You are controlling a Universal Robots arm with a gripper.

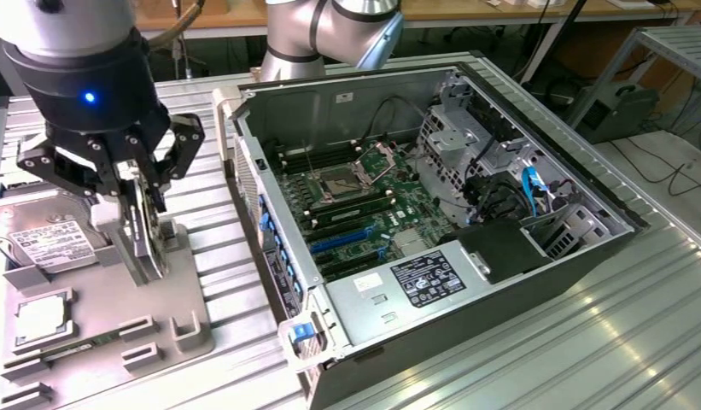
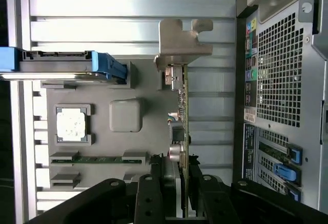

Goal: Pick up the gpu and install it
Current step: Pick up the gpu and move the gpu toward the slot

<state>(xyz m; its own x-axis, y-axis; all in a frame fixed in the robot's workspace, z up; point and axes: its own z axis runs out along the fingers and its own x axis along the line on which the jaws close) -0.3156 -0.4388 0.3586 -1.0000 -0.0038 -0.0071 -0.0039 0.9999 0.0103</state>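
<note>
The gpu [image 1: 148, 239] is held on edge by the half-shut pincer [image 1: 134, 190], at the tray [image 1: 111, 320]. It's not yet put in the PC [image 1: 499, 342].

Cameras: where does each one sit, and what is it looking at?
Exterior view: off the arm, up high, looking down on the open computer case and grey tray; shows the arm and gripper.
Wrist view: on the wrist, looking along the gripper at the card it holds.
Shared: gripper, card, tray, computer case.
</note>
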